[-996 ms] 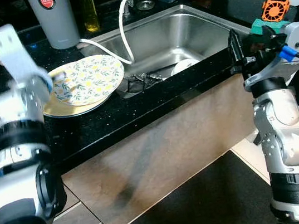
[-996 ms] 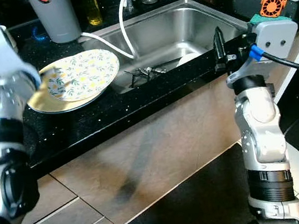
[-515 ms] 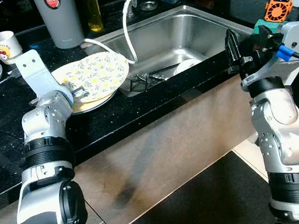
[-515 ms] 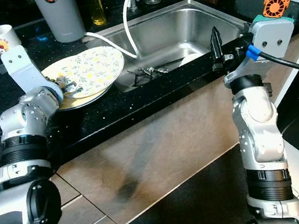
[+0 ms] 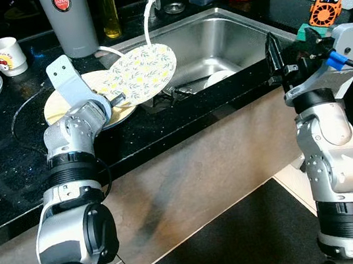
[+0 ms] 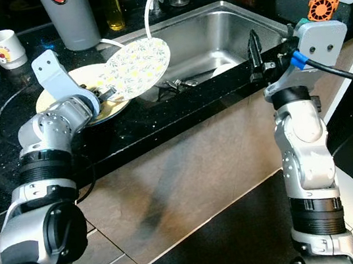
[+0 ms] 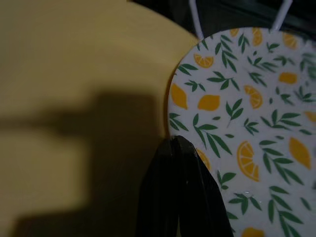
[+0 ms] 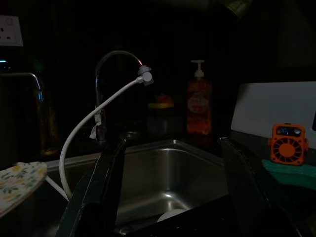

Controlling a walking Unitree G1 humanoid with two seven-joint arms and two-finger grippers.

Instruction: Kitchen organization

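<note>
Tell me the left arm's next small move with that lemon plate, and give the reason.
Probably carry it a little further over the sink and lower it in. The left gripper is shut on the rim of the lemon-patterned plate, which is lifted off the yellow plate and already overhangs the basin's near corner.

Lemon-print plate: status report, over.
Left gripper shut on lemon-print plate, lifted off yellow plate, tilted over sink edge. Right gripper open, idle at counter edge. White hose hangs just behind the plate.
</note>
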